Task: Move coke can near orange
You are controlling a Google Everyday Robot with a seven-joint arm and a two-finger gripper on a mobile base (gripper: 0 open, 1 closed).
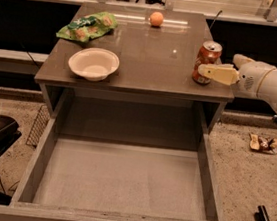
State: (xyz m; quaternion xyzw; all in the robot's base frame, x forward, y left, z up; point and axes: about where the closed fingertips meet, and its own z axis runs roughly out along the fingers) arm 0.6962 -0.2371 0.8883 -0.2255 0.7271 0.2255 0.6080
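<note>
The coke can [207, 57], red-orange with a silver top, stands upright near the right front edge of the brown table top [145, 58]. The orange [156, 18] lies at the far middle of the table top, well behind and left of the can. My gripper [211, 68] reaches in from the right at the can's height. One pale finger lies across the can's front right side; the other finger is still to the right of the can.
A white bowl [94, 63] sits at the table's front left. A green chip bag [87, 25] lies at the back left. A wide open drawer [120, 181] juts out below the table front. Litter [265, 143] lies on the floor at the right.
</note>
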